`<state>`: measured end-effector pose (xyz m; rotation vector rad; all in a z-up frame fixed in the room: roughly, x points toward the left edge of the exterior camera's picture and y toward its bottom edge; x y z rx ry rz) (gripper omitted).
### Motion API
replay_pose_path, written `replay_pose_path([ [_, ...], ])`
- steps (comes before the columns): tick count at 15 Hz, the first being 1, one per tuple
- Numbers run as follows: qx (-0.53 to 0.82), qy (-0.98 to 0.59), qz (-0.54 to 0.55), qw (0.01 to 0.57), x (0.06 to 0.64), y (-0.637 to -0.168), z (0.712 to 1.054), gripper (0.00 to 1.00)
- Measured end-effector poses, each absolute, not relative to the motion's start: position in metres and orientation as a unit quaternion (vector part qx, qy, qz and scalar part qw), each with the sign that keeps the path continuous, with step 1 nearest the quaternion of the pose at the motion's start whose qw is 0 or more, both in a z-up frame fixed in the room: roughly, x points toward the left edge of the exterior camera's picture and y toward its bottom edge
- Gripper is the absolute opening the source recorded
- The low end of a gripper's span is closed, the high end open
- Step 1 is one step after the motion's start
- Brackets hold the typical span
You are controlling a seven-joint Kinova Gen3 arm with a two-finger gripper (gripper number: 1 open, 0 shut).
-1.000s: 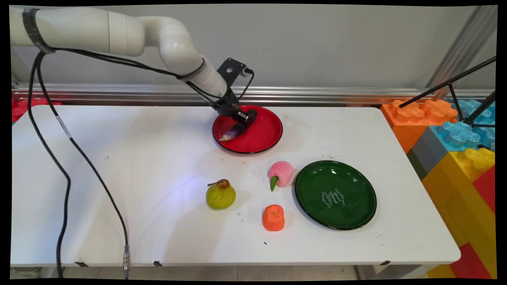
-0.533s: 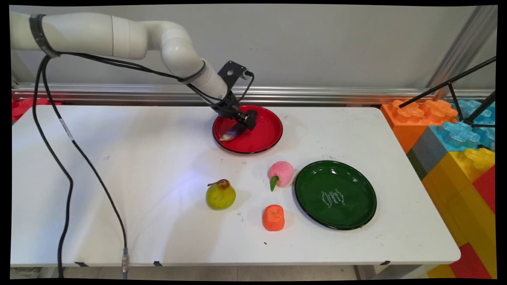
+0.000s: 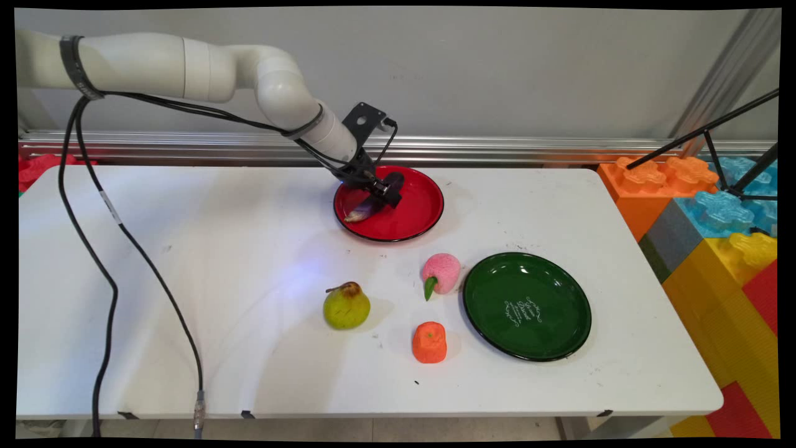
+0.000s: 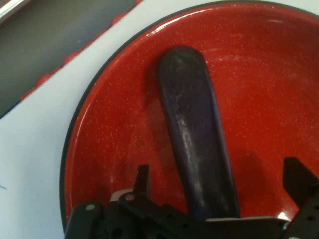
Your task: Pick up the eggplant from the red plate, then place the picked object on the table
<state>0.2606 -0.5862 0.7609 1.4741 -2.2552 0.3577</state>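
Hanging cables: black cables [image 3: 93,249] droop from the white arm [image 3: 155,59] at the left and run down past the near edge of the white table [image 3: 217,348].
Pear: a yellow-green toy pear [image 3: 346,305] with a brown stem stands on the table, near its front, well apart from the gripper.
Eggplant: a dark purple toy eggplant [image 3: 365,210] [image 4: 197,144] lies in the left half of the red plate, its pale stem end toward the plate's near-left rim.
Gripper: the black gripper [image 3: 387,191] [image 4: 217,186] hangs low over the red plate, straddling the eggplant's middle; its jaws are spread apart, one finger [image 4: 142,181] on either side of the eggplant and neither pressing on it.
Red plate: a round red plate [image 3: 413,214] [image 4: 269,64] with a dark rim sits at the far middle of the table.
Orange: a toy orange [image 3: 429,342] rests near the front edge.
Peach: a pink toy peach [image 3: 441,272] with a green leaf lies just beside the green plate's left rim.
Green plate: a dark green plate [image 3: 491,292] with white lettering sits at the right.
Blocks: large coloured building blocks [image 3: 715,218] stand beyond the table's right end.
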Motion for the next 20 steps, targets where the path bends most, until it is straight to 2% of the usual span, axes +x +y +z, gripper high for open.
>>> replay_pose_path([
  [2,0.527,-0.813,0.130,0.210,0.262,-0.589,0.758,1.00],
  [3,0.525,-0.814,0.131,0.211,0.262,-0.590,0.757,0.00],
  [12,0.509,-0.823,0.138,0.212,0.260,-0.596,0.765,0.00],
  [20,0.478,-0.841,0.144,0.208,0.240,-0.584,0.830,0.00],
])
